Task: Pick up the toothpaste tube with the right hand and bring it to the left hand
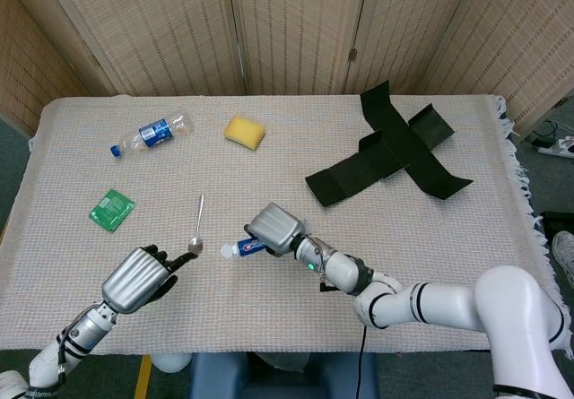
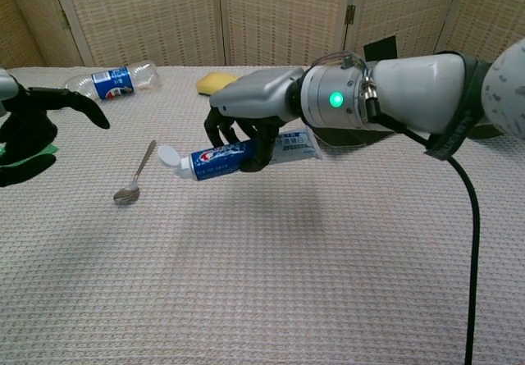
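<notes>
My right hand [image 1: 273, 228] [image 2: 248, 119] grips the blue and white toothpaste tube [image 2: 220, 158] [image 1: 247, 247] and holds it lifted above the table, white cap pointing left. My left hand [image 1: 139, 277] [image 2: 33, 120] is open with fingers spread, low at the table's front left, palm side toward the tube. A clear gap separates the cap from the left hand's fingertips.
A metal spoon [image 1: 198, 229] [image 2: 138, 175] lies between the two hands. A green packet [image 1: 112, 209] lies at the left, a plastic bottle [image 1: 149, 134] and a yellow sponge [image 1: 244, 132] at the back, a flattened black box [image 1: 391, 153] at the right.
</notes>
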Robot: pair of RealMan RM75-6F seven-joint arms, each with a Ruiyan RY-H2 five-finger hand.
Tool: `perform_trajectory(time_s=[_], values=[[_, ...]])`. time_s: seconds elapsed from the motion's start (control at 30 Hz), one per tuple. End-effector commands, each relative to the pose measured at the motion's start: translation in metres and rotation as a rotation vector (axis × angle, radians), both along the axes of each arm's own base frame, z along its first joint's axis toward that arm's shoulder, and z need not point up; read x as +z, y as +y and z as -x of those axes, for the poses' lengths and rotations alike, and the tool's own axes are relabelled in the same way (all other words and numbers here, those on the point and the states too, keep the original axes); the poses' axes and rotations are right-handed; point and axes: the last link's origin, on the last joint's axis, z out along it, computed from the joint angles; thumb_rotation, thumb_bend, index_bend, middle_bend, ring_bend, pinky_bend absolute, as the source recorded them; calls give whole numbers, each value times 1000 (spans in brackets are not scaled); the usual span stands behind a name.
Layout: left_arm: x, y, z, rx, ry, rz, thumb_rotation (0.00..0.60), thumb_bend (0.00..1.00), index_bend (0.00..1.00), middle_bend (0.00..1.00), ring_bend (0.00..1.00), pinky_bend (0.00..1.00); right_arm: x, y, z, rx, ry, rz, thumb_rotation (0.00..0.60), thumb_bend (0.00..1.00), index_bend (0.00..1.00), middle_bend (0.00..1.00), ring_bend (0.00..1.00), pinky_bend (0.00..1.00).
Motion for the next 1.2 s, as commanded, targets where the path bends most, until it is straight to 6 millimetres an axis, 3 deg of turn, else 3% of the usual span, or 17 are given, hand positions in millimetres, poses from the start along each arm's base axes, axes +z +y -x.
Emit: perform_trajectory(time_s=[0.03,0.3,0.57,1.2], values=[[-18,3,-20,-41,54,51,600,656,216,875,744,732,0,1,-2,7,14,-1,600,735,720,622,692,642],[-44,4,-41,-40,103,112,600,699,162,896,768,739,-3,4,-1,8,23,0,600,736,723,626,693,643],[-53,7,-47,-19,115,111,600,699,156,896,768,739,-3,9,2,-2,9,-12,600,736,724,628,693,643],[-45,16,-24,93,116,58,600,698,165,896,765,739,15,4,12,-59,-100,-23,600,740,755,649,708,643]])
